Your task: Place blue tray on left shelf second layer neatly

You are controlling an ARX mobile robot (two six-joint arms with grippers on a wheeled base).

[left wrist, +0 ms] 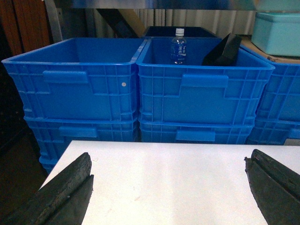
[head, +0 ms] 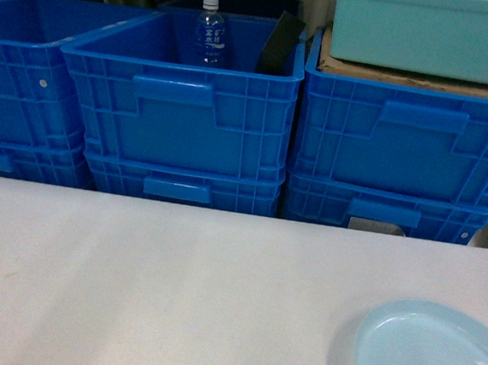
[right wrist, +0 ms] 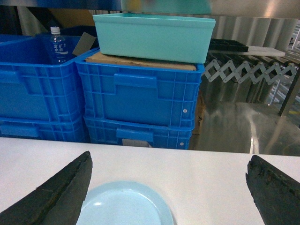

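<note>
The blue tray, a pale sky-blue shallow dish, lies on the white table at the near right corner of the head view. In the right wrist view the blue tray sits low between the dark fingers, close to the left one. My right gripper is open above it and holds nothing. My left gripper is open over bare table. Neither gripper shows in the head view. The shiny strip along the top of both wrist views is part of my grippers; I cannot make out the left shelf second layer.
Stacked dark-blue crates stand behind the table's far edge. One holds a water bottle and a black object. A teal bin rests on cardboard on the right stack. A roller conveyor is far right. The table's left edge drops off.
</note>
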